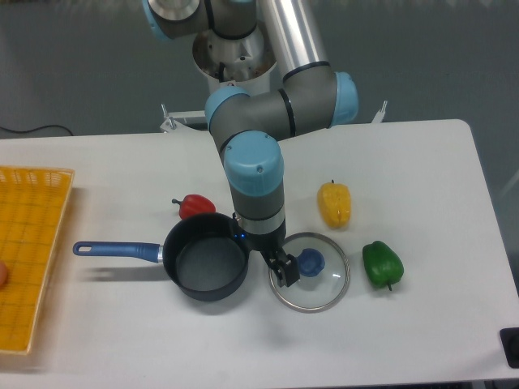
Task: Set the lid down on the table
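The lid [321, 288], clear glass with a metal rim and a blue knob [310, 261], lies flat on the white table [422, 178], right of the saucepan. My gripper [281, 270] hangs well above the lid's left edge, just left of the knob and apart from it. Its dark fingers [285, 274] point down, open, with nothing between them.
A dark saucepan [207, 258] with a blue handle stands just left of the gripper. A red pepper [195, 206] lies behind it, a yellow pepper [334, 204] behind the lid and a green pepper [381, 263] to its right. A yellow mesh tray [28, 243] sits at the left edge.
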`<act>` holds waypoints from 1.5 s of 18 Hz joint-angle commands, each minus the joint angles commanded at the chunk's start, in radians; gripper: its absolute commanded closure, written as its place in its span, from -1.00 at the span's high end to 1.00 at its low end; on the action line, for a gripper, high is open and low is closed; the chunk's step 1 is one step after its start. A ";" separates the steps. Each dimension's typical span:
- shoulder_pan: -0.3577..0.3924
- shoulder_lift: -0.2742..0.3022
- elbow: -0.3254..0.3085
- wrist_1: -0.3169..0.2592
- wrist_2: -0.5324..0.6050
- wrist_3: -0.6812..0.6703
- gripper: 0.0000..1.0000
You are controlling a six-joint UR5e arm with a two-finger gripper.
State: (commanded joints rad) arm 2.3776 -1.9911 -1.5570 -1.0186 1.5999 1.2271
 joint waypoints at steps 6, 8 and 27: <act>0.021 -0.003 0.000 -0.002 0.005 0.078 1.00; 0.032 -0.009 -0.008 -0.002 0.003 0.107 1.00; 0.084 -0.064 -0.003 0.002 0.014 0.259 1.00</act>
State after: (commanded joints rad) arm 2.4620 -2.0555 -1.5601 -1.0170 1.6137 1.4864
